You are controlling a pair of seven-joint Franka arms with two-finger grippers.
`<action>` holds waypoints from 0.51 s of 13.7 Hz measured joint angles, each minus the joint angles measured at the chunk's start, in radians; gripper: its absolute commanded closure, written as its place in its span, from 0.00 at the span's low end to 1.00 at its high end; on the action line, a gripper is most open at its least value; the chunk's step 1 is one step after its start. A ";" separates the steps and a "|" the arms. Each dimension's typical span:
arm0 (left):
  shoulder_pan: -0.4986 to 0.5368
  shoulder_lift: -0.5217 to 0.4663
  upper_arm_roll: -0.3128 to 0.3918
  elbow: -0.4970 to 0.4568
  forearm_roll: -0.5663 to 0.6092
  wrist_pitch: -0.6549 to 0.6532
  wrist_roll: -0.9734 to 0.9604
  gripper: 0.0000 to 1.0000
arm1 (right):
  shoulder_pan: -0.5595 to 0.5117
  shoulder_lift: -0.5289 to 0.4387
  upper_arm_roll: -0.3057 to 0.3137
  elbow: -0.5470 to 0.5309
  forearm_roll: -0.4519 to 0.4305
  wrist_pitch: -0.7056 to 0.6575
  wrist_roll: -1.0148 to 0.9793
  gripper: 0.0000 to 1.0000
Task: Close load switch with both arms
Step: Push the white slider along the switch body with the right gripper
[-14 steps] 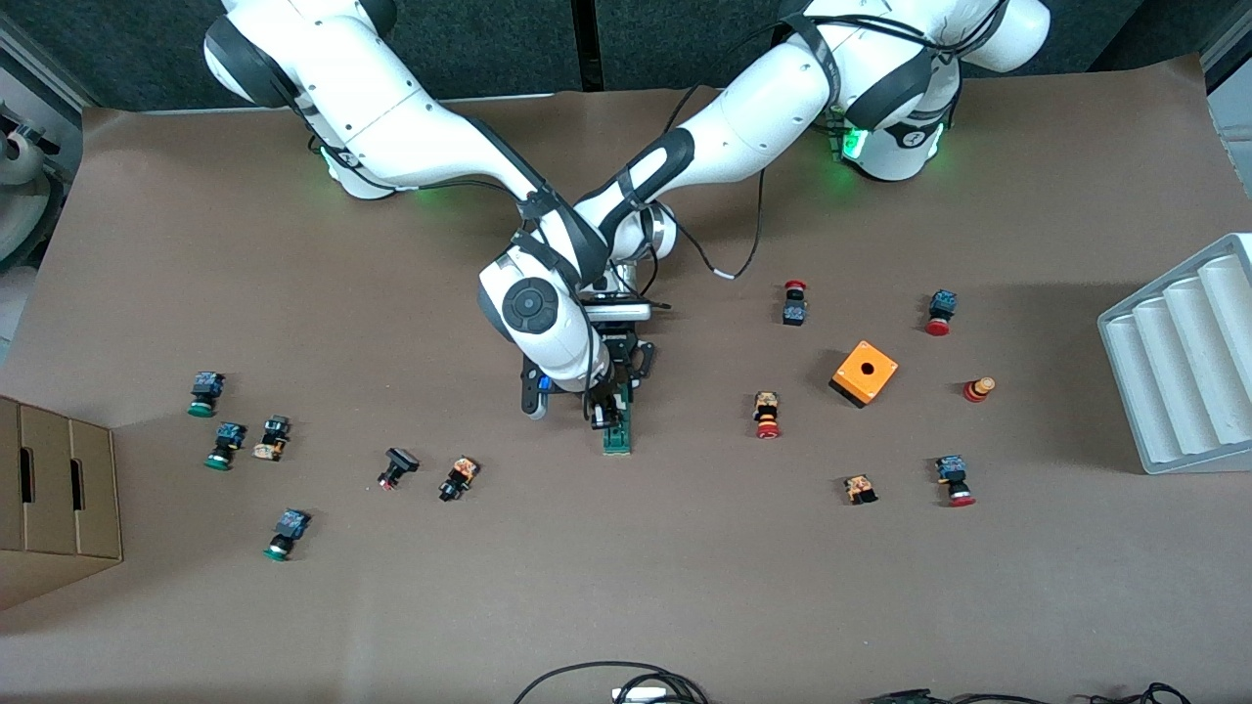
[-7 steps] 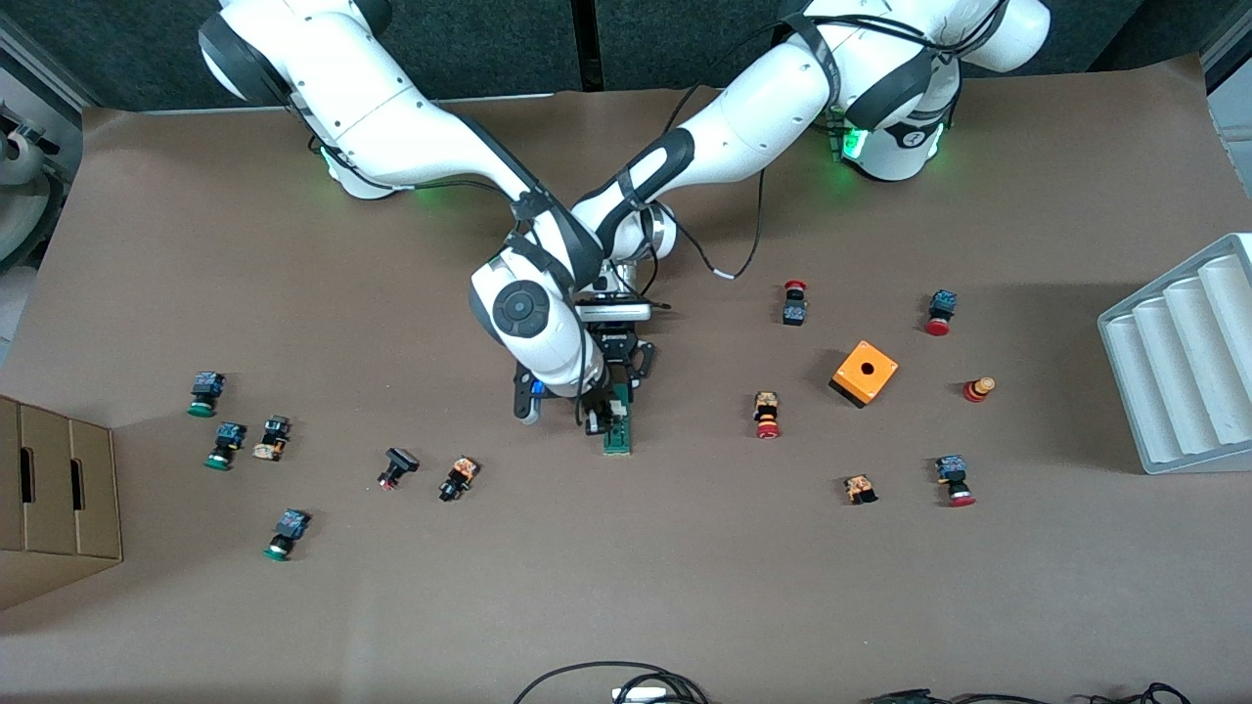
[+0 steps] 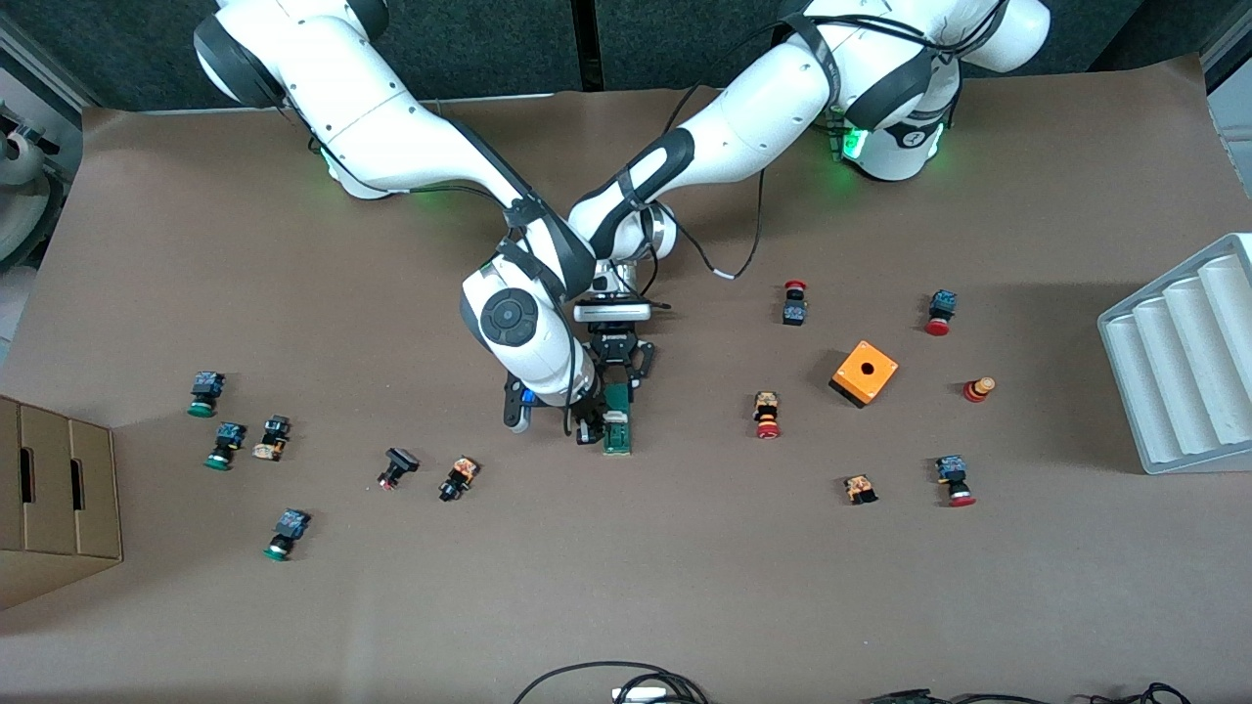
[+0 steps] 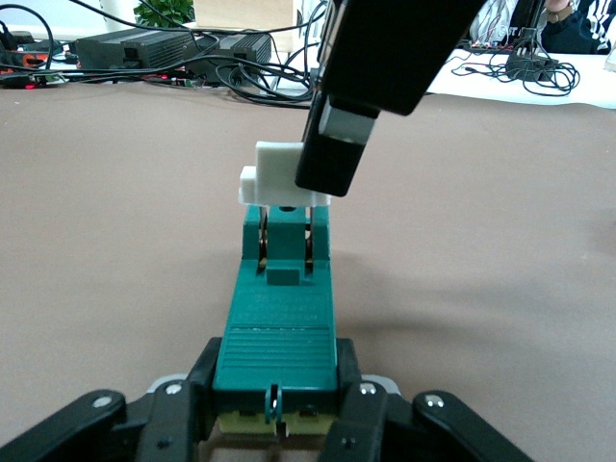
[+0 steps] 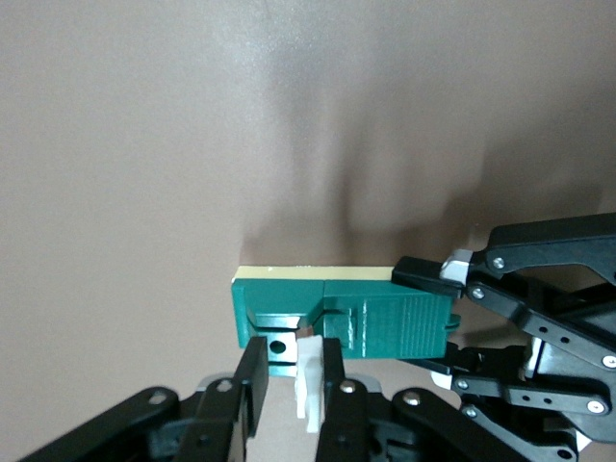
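The load switch [image 3: 618, 435] is a narrow green block lying mid-table. My left gripper [image 3: 616, 383] is shut on the end of it farther from the front camera; the left wrist view shows the green body [image 4: 284, 327] clamped between its jaws [image 4: 276, 409]. My right gripper [image 3: 590, 427] is over the switch. In the right wrist view its fingers [image 5: 292, 371] straddle the white sliding piece [image 5: 310, 380], which stands out from the green body [image 5: 385, 322]. One finger touches the piece; a gap shows at the other.
An orange cube [image 3: 864, 373] and several red-capped push buttons [image 3: 767, 416] lie toward the left arm's end, beside a white ribbed rack [image 3: 1184, 362]. Green-capped buttons [image 3: 225, 445] and a cardboard box [image 3: 49, 489] lie toward the right arm's end. Cables [image 3: 626, 684] lie at the near edge.
The right arm's wrist and gripper have shifted slightly sideways toward the right arm's end, still over the switch. The left gripper and the switch body have stayed put.
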 measured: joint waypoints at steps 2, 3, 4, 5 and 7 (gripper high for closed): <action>0.000 0.000 0.000 0.000 0.000 0.000 0.000 0.51 | 0.003 0.000 0.000 0.002 0.000 0.000 0.000 0.71; 0.000 0.000 0.000 0.000 0.000 0.000 0.000 0.51 | 0.005 0.000 0.000 0.004 0.000 0.000 0.000 0.71; 0.000 0.000 0.000 0.000 0.000 0.000 0.000 0.51 | 0.009 0.000 0.001 0.006 0.000 0.000 0.000 0.71; 0.000 0.000 0.000 0.000 0.000 0.000 0.000 0.51 | 0.013 0.000 0.001 0.007 0.000 0.000 0.000 0.71; 0.000 0.000 0.000 0.000 0.000 0.000 0.000 0.51 | 0.020 0.001 0.001 0.008 0.000 0.000 0.000 0.71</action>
